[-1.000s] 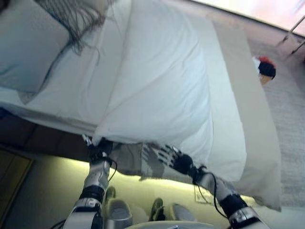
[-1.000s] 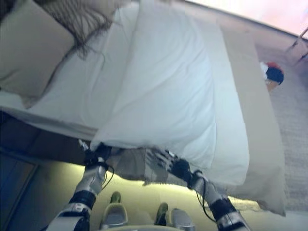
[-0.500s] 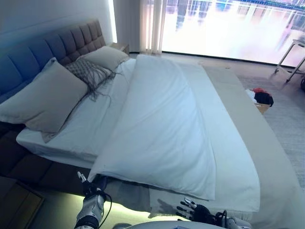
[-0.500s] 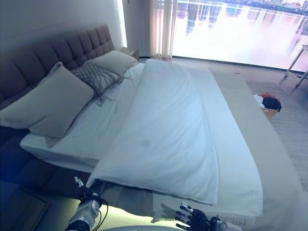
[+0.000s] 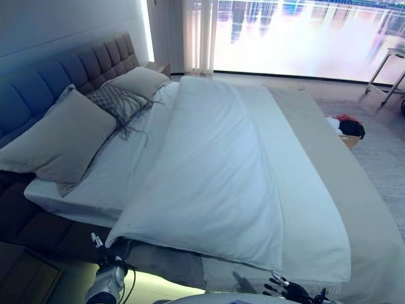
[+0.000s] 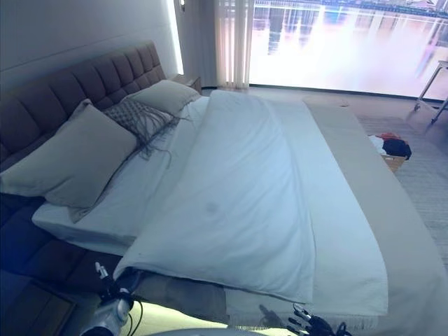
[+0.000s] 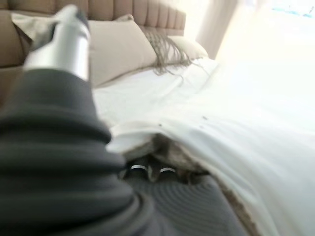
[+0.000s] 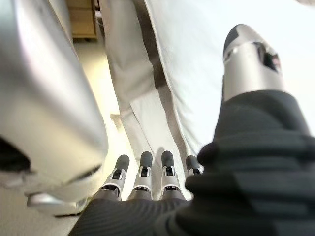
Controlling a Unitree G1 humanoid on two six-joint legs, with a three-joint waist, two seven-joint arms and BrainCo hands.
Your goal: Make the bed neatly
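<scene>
A white duvet lies folded lengthways along the middle of the bed, over a white sheet. Its near corner hangs over the bed's edge, above a grey blanket. My left hand sits at that corner; in the left wrist view its fingers reach under the duvet edge and the thumb points up, clear of the cloth. Lower, at the bed's near side, my right hand is open, its fingers straight and holding nothing.
Two beige pillows and a fringed cushion lean on the tufted headboard. A beige cover lies across the foot of the bed. A basket of clothes stands on the floor beyond. A nightstand is near left.
The camera has tilted up, bringing the whole bed into view. My right hand has dropped away from the hanging blanket edge. My left hand stays at the duvet corner.
</scene>
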